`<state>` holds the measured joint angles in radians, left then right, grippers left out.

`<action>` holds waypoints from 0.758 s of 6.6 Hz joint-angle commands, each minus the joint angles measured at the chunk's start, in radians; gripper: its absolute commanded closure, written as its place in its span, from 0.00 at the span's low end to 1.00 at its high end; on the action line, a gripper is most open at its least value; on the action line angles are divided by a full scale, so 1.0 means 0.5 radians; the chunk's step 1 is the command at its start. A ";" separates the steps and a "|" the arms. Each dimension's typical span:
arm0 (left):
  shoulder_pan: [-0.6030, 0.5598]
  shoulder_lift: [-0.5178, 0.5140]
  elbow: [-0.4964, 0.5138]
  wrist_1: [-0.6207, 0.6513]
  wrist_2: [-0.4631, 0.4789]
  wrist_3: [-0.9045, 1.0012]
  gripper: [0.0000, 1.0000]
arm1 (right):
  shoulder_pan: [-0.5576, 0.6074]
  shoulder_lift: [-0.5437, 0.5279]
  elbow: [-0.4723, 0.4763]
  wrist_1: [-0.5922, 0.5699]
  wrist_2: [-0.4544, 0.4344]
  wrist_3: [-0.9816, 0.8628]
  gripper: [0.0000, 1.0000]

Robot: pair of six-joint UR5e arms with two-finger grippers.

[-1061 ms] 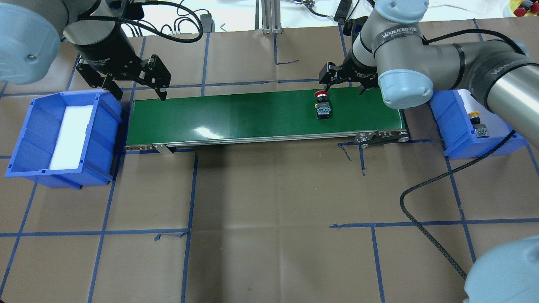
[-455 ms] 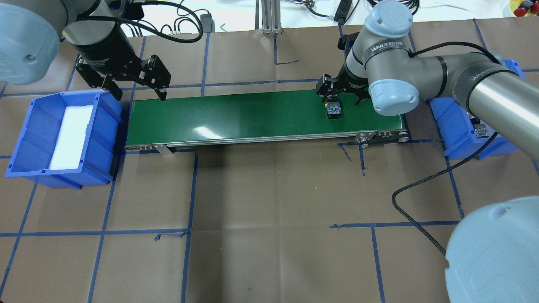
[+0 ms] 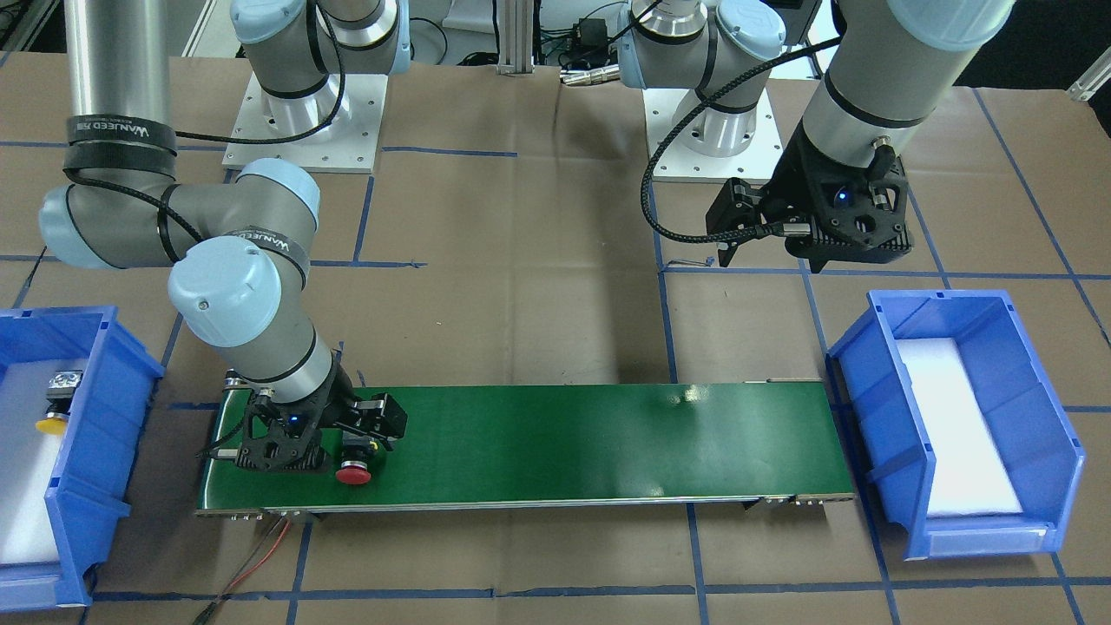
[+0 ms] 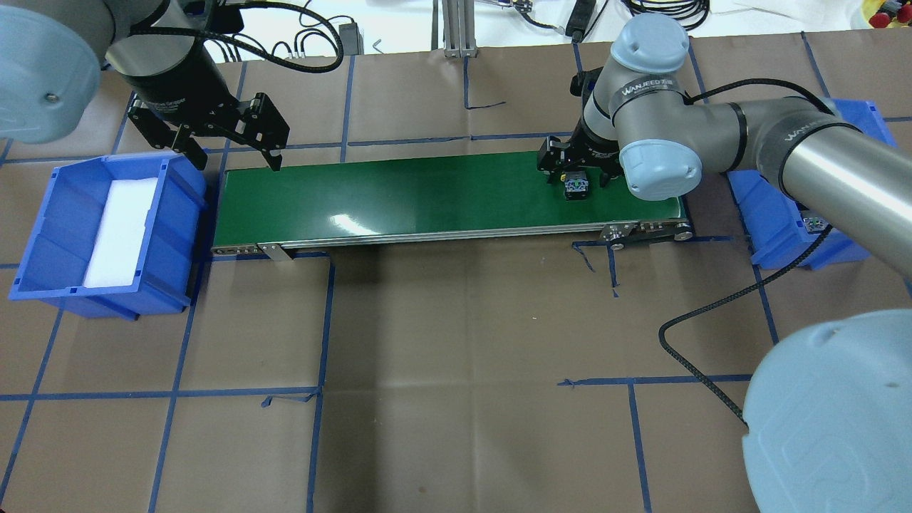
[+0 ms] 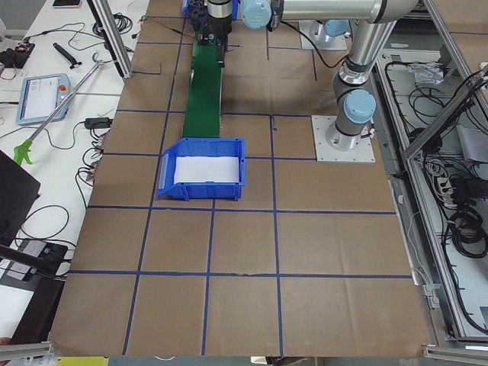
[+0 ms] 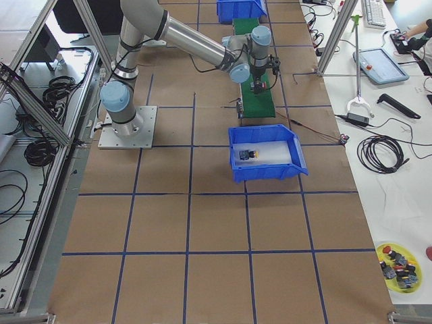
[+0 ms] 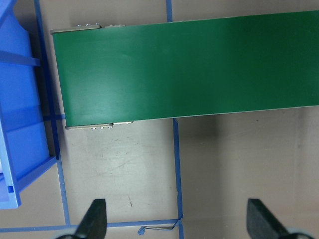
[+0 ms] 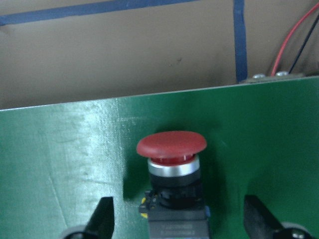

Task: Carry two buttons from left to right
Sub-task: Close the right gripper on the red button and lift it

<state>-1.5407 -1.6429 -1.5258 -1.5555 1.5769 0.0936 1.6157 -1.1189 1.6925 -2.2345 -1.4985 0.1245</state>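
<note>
The red button (image 8: 171, 144) lies on its side on the green conveyor belt (image 4: 427, 192) near its right end, and also shows in the front view (image 3: 353, 473) and the overhead view (image 4: 576, 187). My right gripper (image 8: 182, 221) is open and down at the belt, one finger on each side of the button, not touching it. The yellow button (image 3: 54, 410) lies in the right blue bin (image 3: 108, 382). My left gripper (image 4: 235, 153) is open and empty, above the table behind the belt's left end.
The left blue bin (image 4: 50, 235) holds only a white foam pad. A black cable (image 4: 702, 320) loops over the table in front of the right arm. Red and black wires (image 3: 252, 555) trail from the belt's right end.
The red button has ridden the belt to the right. My right gripper has come down and now straddles it. The left arm has not moved.
</note>
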 commanded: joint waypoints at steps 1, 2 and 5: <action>0.001 0.000 0.002 0.000 0.000 -0.003 0.00 | -0.001 0.001 -0.010 0.066 -0.062 -0.016 0.92; 0.001 0.000 0.002 0.000 0.000 -0.003 0.00 | -0.007 -0.011 -0.035 0.112 -0.062 -0.019 0.96; 0.001 -0.006 0.002 0.003 0.000 -0.003 0.00 | -0.181 -0.170 -0.389 0.577 -0.175 -0.232 0.96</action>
<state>-1.5401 -1.6450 -1.5248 -1.5544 1.5769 0.0924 1.5718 -1.1672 1.5738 -2.0539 -1.5738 0.0606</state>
